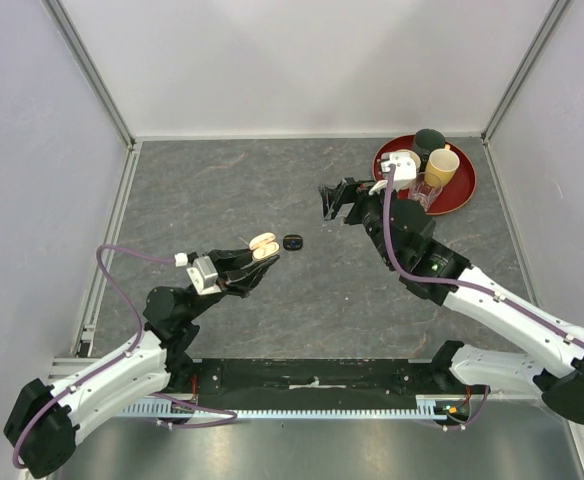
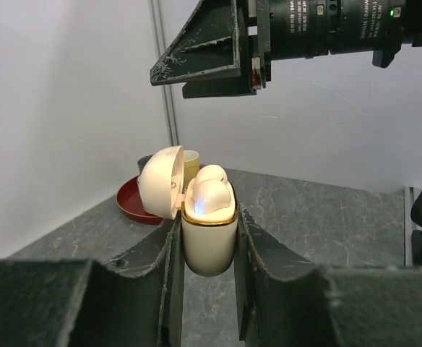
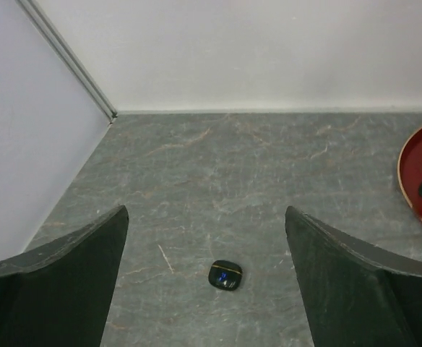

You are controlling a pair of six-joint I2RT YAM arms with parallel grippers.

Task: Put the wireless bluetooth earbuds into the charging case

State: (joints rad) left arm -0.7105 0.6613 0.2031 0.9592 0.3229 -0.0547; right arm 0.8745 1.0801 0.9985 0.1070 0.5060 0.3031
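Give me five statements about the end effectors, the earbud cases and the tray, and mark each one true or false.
1. The left end effector grips the cream-white charging case. True.
2. That case's lid is shut. False: it is swung open, and white earbuds sit inside.
3. The right end effector holds the black case. False: it is open and empty, and the black case lies on the table.
4. The red tray sits near the table's far right corner. True.
5. The yellow cup stands on bare table. False: it stands in the red tray.
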